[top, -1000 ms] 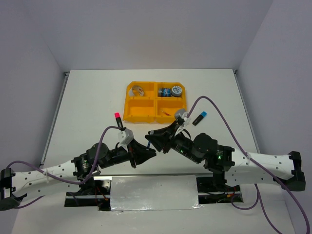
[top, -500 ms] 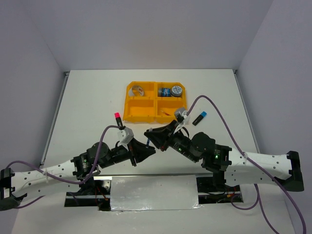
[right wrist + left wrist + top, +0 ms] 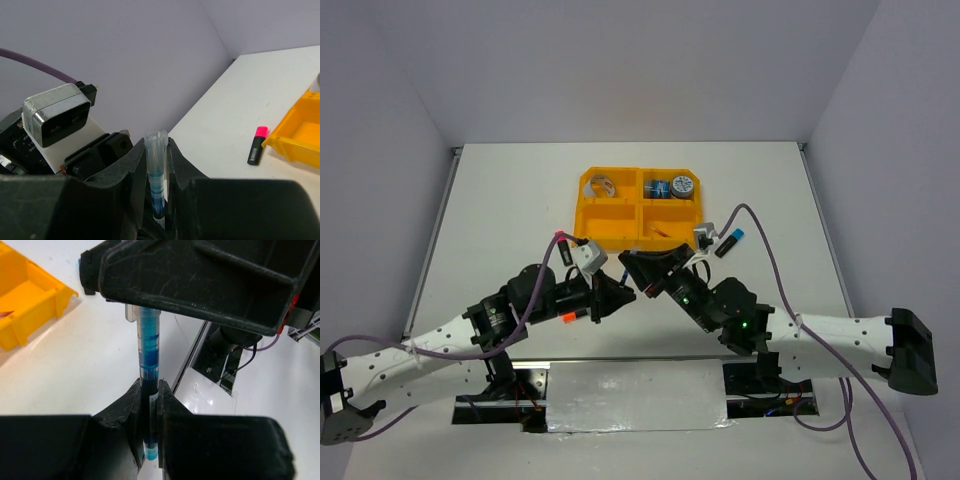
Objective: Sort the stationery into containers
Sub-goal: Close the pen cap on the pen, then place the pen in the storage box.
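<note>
Left gripper (image 3: pixel 149 412) and right gripper (image 3: pixel 157 167) both pinch narrowly on the thin blue pen (image 3: pixel 149 352), at 6 o'clock from the orange tray (image 3: pixel 588 214); if they pull apart before one lets go, it could bend or drop.

White table (image 3: pixel 500 200) — orange tray (image 3: pixel 603 242), pink-capped marker (image 3: pixel 257 147), blue-capped marker (image 3: pixel 729 241)

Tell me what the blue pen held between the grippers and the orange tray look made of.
The pen: likely clear glossy plastic, since blue ink shows through the barrel. The tray: probably moulded plastic, opaque even orange with slight sheen.
</note>
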`<state>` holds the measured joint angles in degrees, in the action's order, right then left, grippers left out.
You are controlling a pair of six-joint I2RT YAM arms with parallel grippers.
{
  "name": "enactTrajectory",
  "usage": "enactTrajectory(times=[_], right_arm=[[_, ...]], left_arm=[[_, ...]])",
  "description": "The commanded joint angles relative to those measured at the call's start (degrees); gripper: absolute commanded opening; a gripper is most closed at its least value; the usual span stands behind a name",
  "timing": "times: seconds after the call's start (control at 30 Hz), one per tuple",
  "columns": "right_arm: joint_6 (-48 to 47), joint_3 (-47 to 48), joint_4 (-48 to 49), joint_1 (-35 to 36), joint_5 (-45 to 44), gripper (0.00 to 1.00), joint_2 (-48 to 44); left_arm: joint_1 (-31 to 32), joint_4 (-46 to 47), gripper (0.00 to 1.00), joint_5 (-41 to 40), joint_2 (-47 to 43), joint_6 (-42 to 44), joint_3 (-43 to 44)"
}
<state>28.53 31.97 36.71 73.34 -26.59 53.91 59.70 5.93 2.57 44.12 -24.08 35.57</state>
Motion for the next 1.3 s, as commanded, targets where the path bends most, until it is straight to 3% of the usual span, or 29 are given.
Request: enactTrajectory(times=[0.0, 0.23, 0.43, 0.5, 0.63, 0.77, 0.9, 0.97, 1.13, 1.27], right_arm=[[3.19, -5.51, -13.24, 2.86, 11.73, 0.00, 6.99], [4.42, -7.27, -10.00, 2.86, 14.02, 0.00, 10.42], [2.93, 0.35, -16.38, 2.86, 15.34, 0.01, 8.76], [1.88, 1.78, -19.29, 2.86, 14.72, 0.08, 8.05], [0.30, 8.98, -24.04, 2.86, 12.36, 0.11, 7.27], [0.12, 9.69, -24.40, 2.69, 9.89, 0.14, 4.28], [0.21, 9.17, -24.32, 2.68, 8.48, 0.41, 1.47], [0.47, 8.73, -23.70, 2.60, 8.40, 0.49, -0.29], [0.73, 8.11, -23.17, 2.60, 8.57, 0.48, -0.82], [0.30, 8.02, -22.21, 2.60, 9.45, 0.35, -0.56]], left_arm=[[-6.16, 21.40, 0.00, 3.31, -0.44, -1.15, 8.55], [-13.64, 20.61, 0.00, 9.64, -0.53, -4.40, 10.39], [-13.03, 24.73, 0.00, 16.67, 0.53, -5.98, 2.85], [-12.25, 28.16, 0.00, 20.54, 0.01, -6.07, -1.28], [-9.35, 26.33, 0.00, 19.59, -0.87, -3.62, -4.54], [-7.32, 23.69, 0.00, 17.30, -2.72, -2.82, -6.30], [-7.05, 20.44, 0.00, 11.61, -5.96, -2.73, -7.45], [-7.06, 18.77, 0.00, 8.26, -6.76, -4.13, -8.15], [-7.06, 19.02, 0.00, 6.13, -7.12, -5.80, -8.94], [-7.05, 20.60, 0.00, 7.36, -5.89, -6.33, -9.29]])
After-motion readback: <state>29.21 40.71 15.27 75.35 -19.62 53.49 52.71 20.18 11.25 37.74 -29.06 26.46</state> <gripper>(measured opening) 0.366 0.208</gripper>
